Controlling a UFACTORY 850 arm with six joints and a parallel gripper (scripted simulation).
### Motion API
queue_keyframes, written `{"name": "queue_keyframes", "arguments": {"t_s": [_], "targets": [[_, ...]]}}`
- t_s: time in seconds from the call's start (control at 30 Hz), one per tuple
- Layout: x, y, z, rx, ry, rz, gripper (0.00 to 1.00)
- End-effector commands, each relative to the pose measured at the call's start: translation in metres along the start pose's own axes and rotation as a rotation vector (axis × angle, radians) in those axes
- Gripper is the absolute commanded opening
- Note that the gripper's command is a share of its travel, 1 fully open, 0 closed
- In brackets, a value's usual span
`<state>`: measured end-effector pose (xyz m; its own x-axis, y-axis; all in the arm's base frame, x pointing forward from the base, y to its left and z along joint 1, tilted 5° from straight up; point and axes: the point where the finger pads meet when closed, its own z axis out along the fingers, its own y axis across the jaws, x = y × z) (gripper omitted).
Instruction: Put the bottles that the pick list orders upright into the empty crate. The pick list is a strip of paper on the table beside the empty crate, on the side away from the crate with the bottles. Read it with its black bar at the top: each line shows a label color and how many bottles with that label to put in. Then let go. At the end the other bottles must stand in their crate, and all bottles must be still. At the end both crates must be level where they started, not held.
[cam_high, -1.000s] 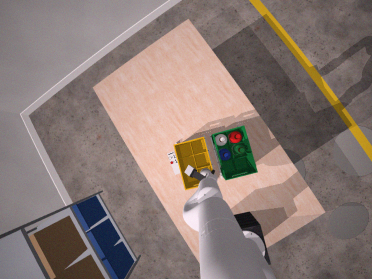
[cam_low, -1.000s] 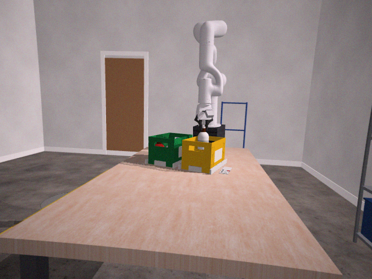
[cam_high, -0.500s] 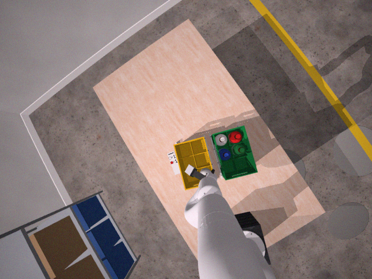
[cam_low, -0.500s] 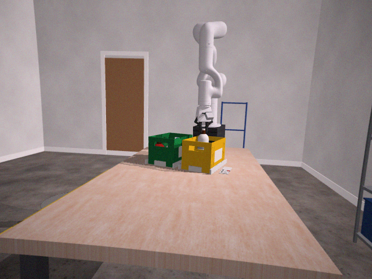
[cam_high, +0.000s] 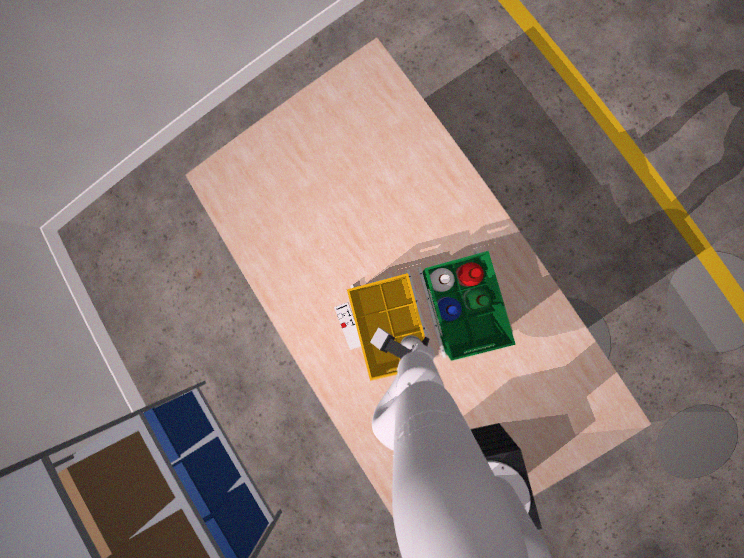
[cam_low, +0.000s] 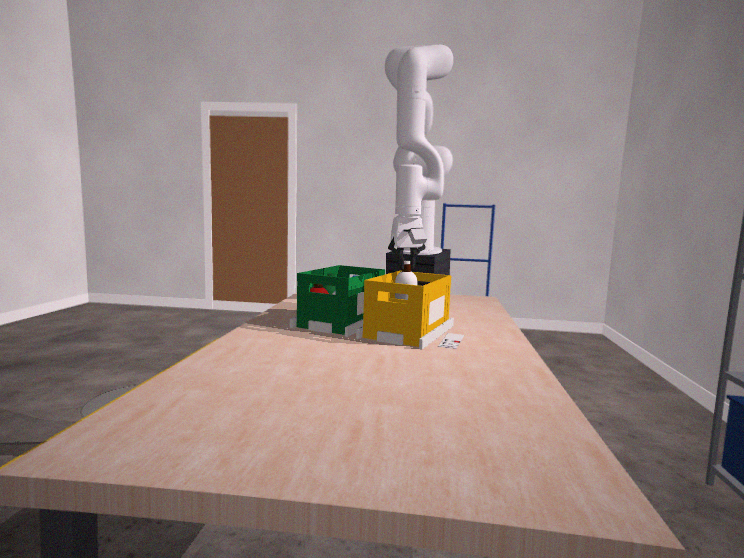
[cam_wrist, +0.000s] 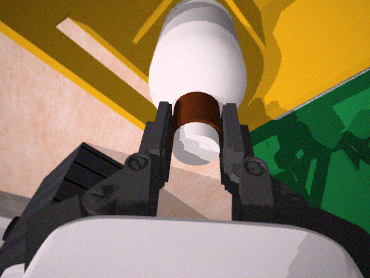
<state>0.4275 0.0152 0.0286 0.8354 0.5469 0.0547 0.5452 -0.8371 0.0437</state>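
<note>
My gripper (cam_wrist: 196, 120) (cam_low: 406, 252) is shut on the brown neck of a white-label bottle (cam_wrist: 197, 55) (cam_low: 406, 277). The bottle hangs upright, with its body down inside the yellow crate (cam_high: 378, 282) (cam_low: 384, 315) (cam_wrist: 310, 50) at the end near the arm's base. Only its shoulder shows above the rim. The green crate (cam_high: 480, 350) (cam_low: 330, 306) (cam_wrist: 340, 150) stands alongside. It holds a white (cam_high: 444, 278), a red (cam_high: 471, 273), a blue (cam_high: 449, 308) and a green bottle (cam_high: 479, 298). The pick list (cam_high: 346, 324) (cam_low: 451, 342) lies beside the yellow crate and shows a white mark and a red mark.
The arm's black base (cam_high: 498, 441) (cam_low: 417, 261) sits at the table end behind the crates. A shelf rack with blue bins (cam_high: 204, 468) stands on the floor off the table. A blue frame (cam_low: 468, 234) stands behind the base.
</note>
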Motion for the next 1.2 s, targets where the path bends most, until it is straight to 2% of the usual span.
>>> {"name": "queue_keyframes", "arguments": {"t_s": [0.0,0.63,1.17], "targets": [[0.001,0.001,0.004,-0.014,0.001,0.000,0.00],[0.000,0.002,0.021,-0.015,0.002,0.000,0.00],[0.001,0.003,0.021,-0.015,0.001,0.000,0.00]]}}
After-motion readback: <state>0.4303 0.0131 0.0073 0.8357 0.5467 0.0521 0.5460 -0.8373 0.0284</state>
